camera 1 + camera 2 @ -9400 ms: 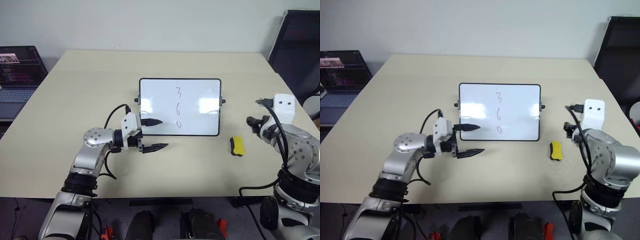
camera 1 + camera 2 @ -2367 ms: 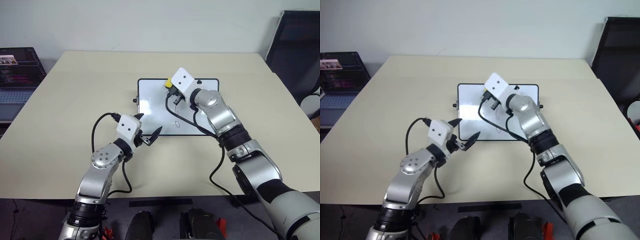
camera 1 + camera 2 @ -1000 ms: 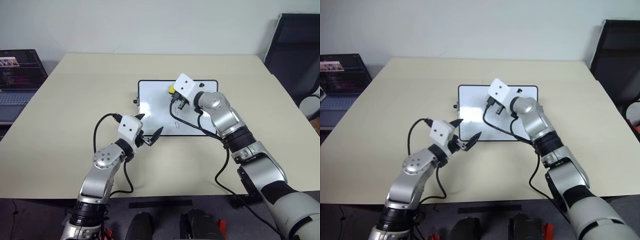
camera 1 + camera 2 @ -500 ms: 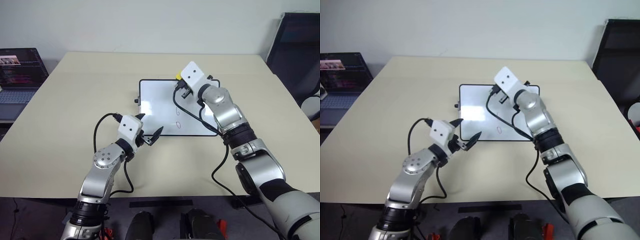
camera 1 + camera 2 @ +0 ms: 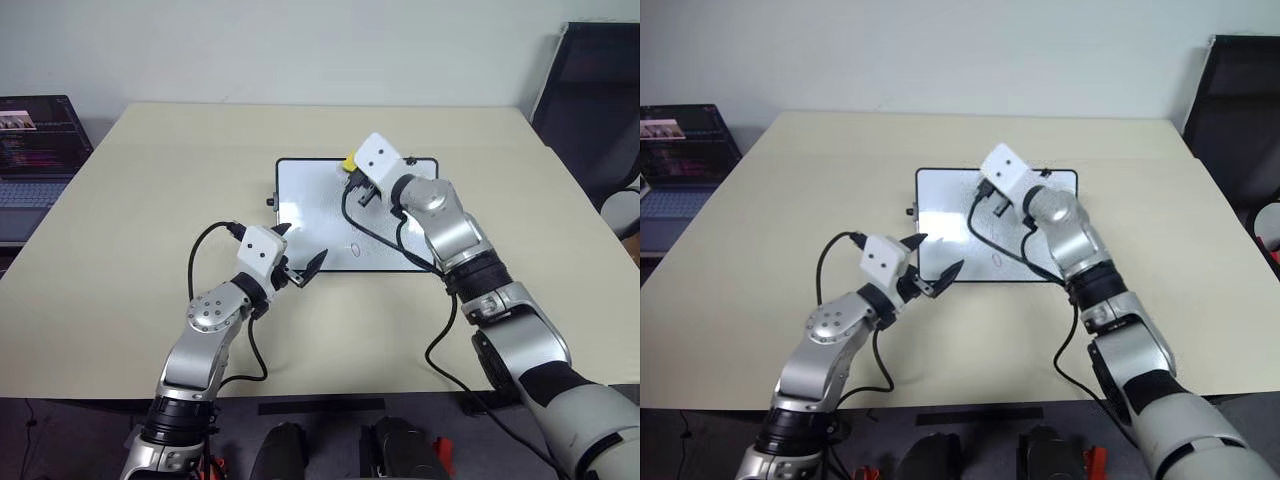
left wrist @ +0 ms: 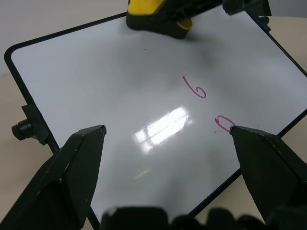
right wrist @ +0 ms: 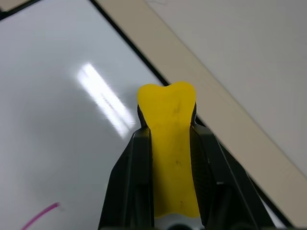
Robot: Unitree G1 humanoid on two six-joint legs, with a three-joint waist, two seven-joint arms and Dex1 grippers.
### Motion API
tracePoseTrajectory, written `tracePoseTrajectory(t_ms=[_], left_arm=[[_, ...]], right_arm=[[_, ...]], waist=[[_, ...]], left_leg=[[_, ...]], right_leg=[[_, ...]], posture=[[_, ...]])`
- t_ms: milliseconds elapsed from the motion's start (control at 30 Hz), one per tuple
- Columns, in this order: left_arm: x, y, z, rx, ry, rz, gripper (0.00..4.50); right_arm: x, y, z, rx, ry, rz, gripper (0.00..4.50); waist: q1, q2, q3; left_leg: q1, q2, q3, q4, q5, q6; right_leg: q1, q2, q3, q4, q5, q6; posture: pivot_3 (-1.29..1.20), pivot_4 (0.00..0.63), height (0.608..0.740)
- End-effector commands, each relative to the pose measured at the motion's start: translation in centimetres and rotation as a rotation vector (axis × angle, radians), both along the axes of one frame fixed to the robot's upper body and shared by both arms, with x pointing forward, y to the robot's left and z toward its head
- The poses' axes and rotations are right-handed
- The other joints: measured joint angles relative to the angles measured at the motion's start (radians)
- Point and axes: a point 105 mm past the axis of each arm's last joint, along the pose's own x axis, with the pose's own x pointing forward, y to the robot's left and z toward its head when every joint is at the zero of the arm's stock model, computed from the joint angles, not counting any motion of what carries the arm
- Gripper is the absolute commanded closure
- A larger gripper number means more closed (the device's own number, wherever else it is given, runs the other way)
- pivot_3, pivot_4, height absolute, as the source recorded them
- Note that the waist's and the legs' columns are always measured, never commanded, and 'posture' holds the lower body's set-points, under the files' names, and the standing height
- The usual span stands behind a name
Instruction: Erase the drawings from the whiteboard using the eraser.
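My right claw [image 7: 169,143] is clamped on the eraser [image 7: 169,143], holding it at the far edge of the whiteboard [image 5: 310,215]. The remaining drawings [image 6: 195,87], a red "6" and a "0", lie on the near side of the eraser, stacked in a column running toward the whiteboard's near edge; the spot above them reads blank. In my judgement, the next stroke must draw the eraser along that column. My left arm is the nearer one. My left claw [image 5: 298,257] stands spread wide at the whiteboard's near left corner, gripping nothing. The whiteboard lies flat on a beige desk [image 5: 150,200]; a laptop [image 5: 35,135] sits off the desk's left side.
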Motion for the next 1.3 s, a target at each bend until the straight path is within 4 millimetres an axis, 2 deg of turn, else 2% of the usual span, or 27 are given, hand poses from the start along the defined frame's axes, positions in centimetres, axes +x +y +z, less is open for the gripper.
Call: tracePoseTrajectory(t_ms=[33,267,400,600,767,833,967,1200,1300], left_arm=[[-0.4,0.1,1.2,-0.001,-0.053,-0.007,0.00],[-0.5,0.1,1.0,-0.005,-0.045,-0.020,0.00],[-0.7,-0.2,0.9,-0.005,-0.039,-0.039,0.00],[-0.6,-0.4,0.8,0.003,-0.034,-0.064,0.00],[-0.5,-0.5,0.7,0.005,-0.029,-0.077,0.00],[-0.5,-0.7,0.6,0.005,-0.026,-0.086,0.00],[-0.7,-1.4,0.6,0.000,-0.025,-0.110,0.00],[-0.8,-1.4,0.7,-0.006,-0.025,-0.112,0.00],[-1.0,-1.2,0.4,-0.005,-0.018,-0.105,0.00]], right_arm=[[-0.7,0.0,-0.6,-0.006,0.024,0.022,3.70],[-2.1,-1.8,1.8,0.171,-0.007,0.030,3.70],[-3.3,-3.9,2.2,0.171,-0.088,0.009,3.70],[-5.4,-6.8,1.3,0.118,-0.157,-0.028,3.70],[-7.6,-8.7,-0.9,0.027,-0.197,-0.042,3.70],[-8.2,-9.2,-1.2,0.009,-0.217,-0.055,3.70],[-8.7,-9.5,-1.0,-0.016,-0.269,-0.068,3.70],[-9.2,-9.2,-1.4,-0.032,-0.286,-0.058,3.70],[-9.6,-9.5,-2.2,-0.050,-0.275,-0.054,3.70]], waist=[[0.000,0.000,0.000],[0.004,0.000,0.000],[0.007,0.000,0.000],[0.008,0.000,0.000],[0.009,0.000,0.001],[0.008,0.000,0.001],[0.007,-0.001,0.001],[0.010,-0.001,0.001],[0.011,-0.001,0.001]], left_leg=[[0.000,0.000,0.000,0.000,0.000,0.000],[-0.001,0.000,-0.001,0.000,0.000,0.000],[-0.003,0.000,-0.001,0.000,0.000,0.000],[-0.002,0.000,0.000,0.000,0.000,0.000],[-0.002,0.000,0.000,0.000,0.000,0.000],[-0.002,-0.001,0.001,0.000,0.000,0.000],[-0.001,0.000,0.001,0.000,0.000,0.000],[-0.002,-0.001,0.001,0.001,0.000,0.000],[-0.002,-0.001,0.001,0.001,0.000,0.000]], right_leg=[[0.000,0.000,0.000,0.000,0.000,0.000],[0.000,0.000,-0.001,0.000,0.000,0.000],[-0.002,0.000,-0.001,-0.001,0.000,0.000],[-0.002,0.000,0.000,-0.001,0.000,0.000],[-0.002,0.000,0.000,-0.001,0.000,0.000],[-0.002,0.000,0.000,-0.001,0.000,0.001],[-0.001,0.000,0.001,-0.001,0.000,0.001],[-0.001,0.001,0.000,-0.001,0.000,0.001],[-0.001,0.000,0.001,-0.001,0.000,0.001]], posture=[[0.00,0.150,0.740],[0.00,0.150,0.740],[0.00,0.150,0.740],[0.00,0.150,0.740],[0.00,0.150,0.740],[0.00,0.150,0.740],[0.00,0.150,0.740],[0.00,0.150,0.740],[0.00,0.150,0.740]])
